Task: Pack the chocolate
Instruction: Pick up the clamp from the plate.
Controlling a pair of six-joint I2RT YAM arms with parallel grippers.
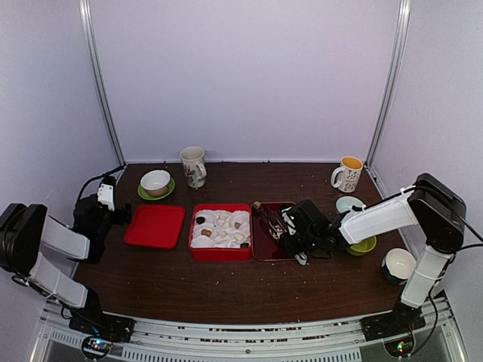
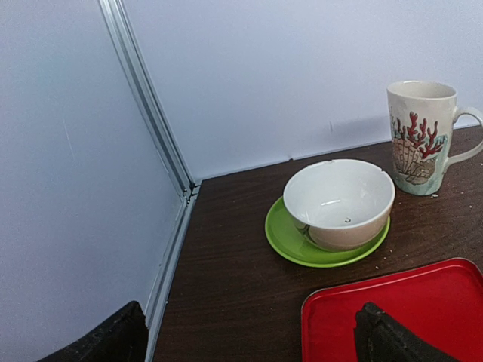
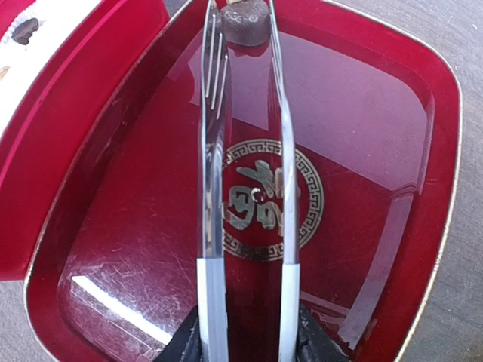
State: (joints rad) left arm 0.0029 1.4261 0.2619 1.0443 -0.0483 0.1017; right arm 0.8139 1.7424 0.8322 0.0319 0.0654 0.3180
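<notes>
Chocolate (image 3: 245, 21) between tongs (image 3: 213, 226), at red tray's (image 3: 362, 113) edge

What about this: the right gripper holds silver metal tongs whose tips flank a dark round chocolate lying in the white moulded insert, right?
No. The right wrist view shows the dark round chocolate at the far end of the dark red tray, not in the white moulded insert. The right gripper does hold the silver metal tongs flanking it.

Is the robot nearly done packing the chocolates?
Partly. Done: a few chocolates sit in the red box. In hand: the right jaws hold tongs, tips either side of a dark piece on the dark red tray. Left: carrying that piece to the box.
</notes>
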